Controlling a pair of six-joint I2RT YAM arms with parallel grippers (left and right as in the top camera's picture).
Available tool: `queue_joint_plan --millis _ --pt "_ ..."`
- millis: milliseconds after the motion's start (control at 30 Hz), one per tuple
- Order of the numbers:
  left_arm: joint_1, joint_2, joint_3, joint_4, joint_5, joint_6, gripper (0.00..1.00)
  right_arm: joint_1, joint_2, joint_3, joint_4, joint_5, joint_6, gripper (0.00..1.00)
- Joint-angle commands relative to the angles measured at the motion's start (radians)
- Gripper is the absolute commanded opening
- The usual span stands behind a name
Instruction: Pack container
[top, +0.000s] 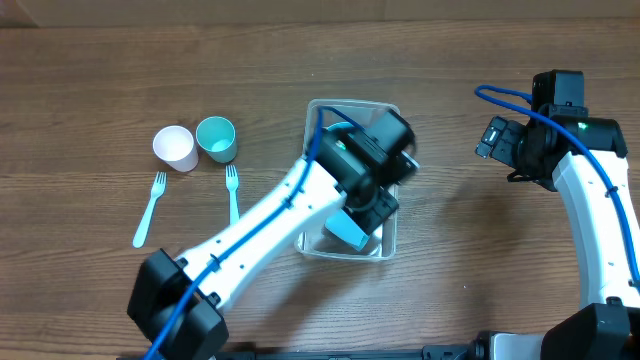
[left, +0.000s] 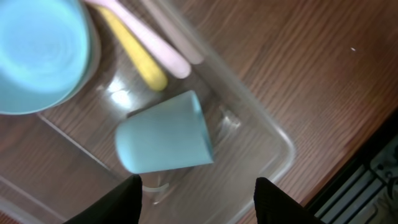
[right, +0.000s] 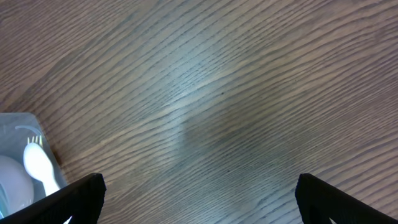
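The clear rectangular container stands at the table's middle, mostly under my left arm. In the left wrist view its rim shows, with a light blue cup lying on its side inside, a teal bowl, and yellow and pink utensil handles. My left gripper is open just above the lying cup, holding nothing. My right gripper is open and empty over bare table at the right. The container's corner with a white fork shows in the right wrist view.
On the table to the left stand a white cup and a teal cup. Two light blue forks lie in front of them. The table's front edge runs close to the container.
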Motion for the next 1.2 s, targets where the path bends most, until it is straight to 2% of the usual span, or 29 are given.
queue_joint_plan --millis 0,167,267,500,667,1033,1167 --pt "-0.083 -0.006 0.022 0.011 -0.134 -0.125 0.55 0.000 -0.024 0.022 0.002 0.008 -0.003 1.00" --pt "-0.123 -0.006 0.021 0.005 -0.257 -0.314 0.54 0.000 -0.024 0.022 0.002 0.008 -0.003 1.00" --pt "-0.120 -0.006 -0.005 0.013 -0.284 -0.363 0.52 0.000 -0.024 0.022 0.002 0.008 -0.003 1.00" --pt "-0.120 0.005 -0.113 0.115 -0.288 -0.397 0.48 0.000 -0.024 0.022 0.002 0.008 -0.003 1.00" --pt "-0.126 0.006 -0.142 0.114 -0.303 -0.397 0.40 0.000 -0.024 0.022 0.002 0.008 -0.003 1.00" --pt "-0.136 0.007 -0.206 0.132 -0.302 -0.397 0.50 0.000 -0.024 0.022 0.002 0.008 -0.003 1.00" --pt "-0.136 0.007 -0.231 0.159 -0.302 -0.397 0.50 0.000 -0.024 0.022 0.002 0.008 -0.003 1.00"
